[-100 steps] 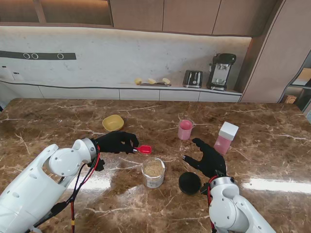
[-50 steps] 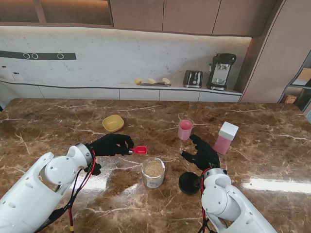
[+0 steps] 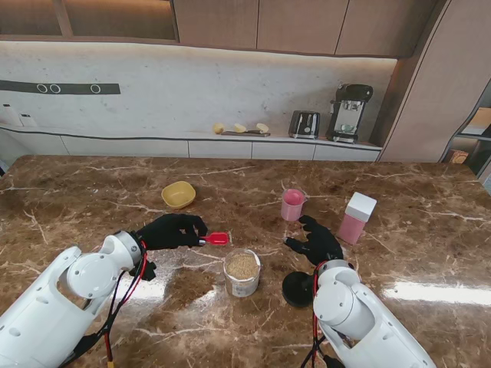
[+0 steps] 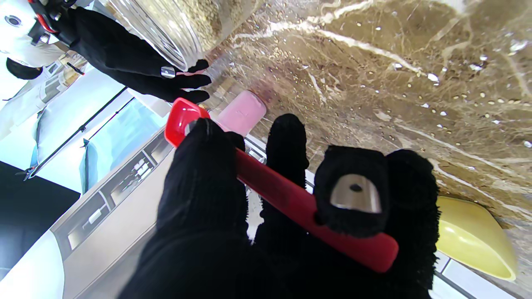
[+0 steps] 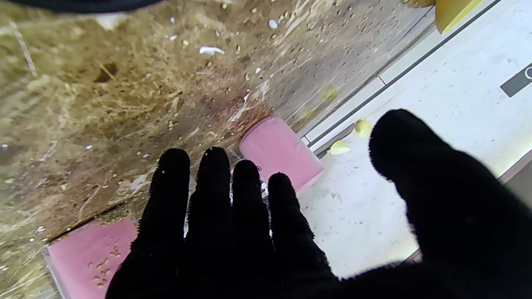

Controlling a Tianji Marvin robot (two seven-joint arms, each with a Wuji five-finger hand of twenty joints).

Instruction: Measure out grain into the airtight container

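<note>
On the marble table (image 3: 92,192), a clear jar (image 3: 242,273) nearly full of tan grain stands. Just beyond it the left hand (image 3: 173,230) pinches a red scoop (image 3: 216,238); the right hand (image 3: 318,243) hovers spread, holding nothing.

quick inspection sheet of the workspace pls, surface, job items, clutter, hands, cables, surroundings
surface: brown marble table, glossy, loose grains scattered on it in the wrist views
job's things: clear jar of grain, open, upright, near me at centre; black lid flat on the table to its right; red scoop held beyond the jar, contents not visible
clutter: yellow bowl; pink cup; pink box with white lid
hands: left hand shut on the red scoop's handle; right hand open, fingers spread, holding nothing, between the pink cup and black lid
cables: red and black cables along the left arm
surroundings: counter with toaster and coffee machine; cabinets higher up
</note>
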